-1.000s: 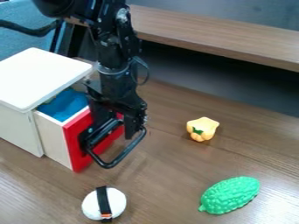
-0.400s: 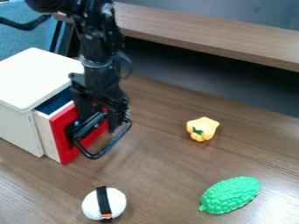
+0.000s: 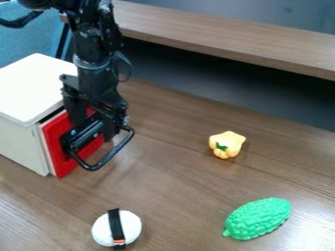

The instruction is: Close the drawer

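Nearest on the wooden surface (image 3: 183, 181) lies a white rounded thing (image 3: 134, 228) with a black band around it, and well apart to its right in the view a bumpy green toy (image 3: 257, 219). Beyond, at the left, the red-fronted drawer (image 3: 58, 159) sticks out slightly from its white cabinet (image 3: 19, 142). The claw (image 3: 95, 130) is at the red front, by the black handle (image 3: 98, 165); it is open. A yellow toy (image 3: 227, 144) sits well apart to the right. Farthest is a wooden shelf (image 3: 229, 44).
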